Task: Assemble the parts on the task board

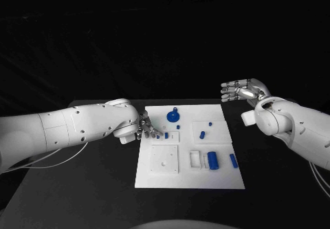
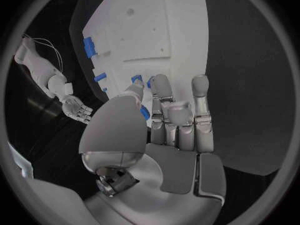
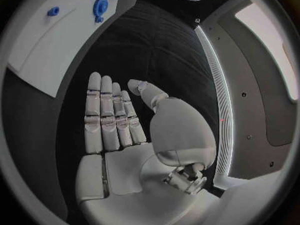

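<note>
In the head view the left hand [image 1: 142,129] reaches over the task board [image 1: 189,179] toward a small blue part [image 1: 166,135] just beyond its fingertips, probably finishing a placement; the left wrist view shows some of its fingers curled, grasping nothing, so moving away comes next; the right wrist view shows the right hand [image 3: 119,122] flat, released, well apart.

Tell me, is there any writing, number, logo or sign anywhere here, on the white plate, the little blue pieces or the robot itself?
None that can be read.
The task board shows recesses and small holes, no lettering.
The blue parts are plain.
The left robot hand, the right robot hand and both arms carry no visible label or logo.
</note>
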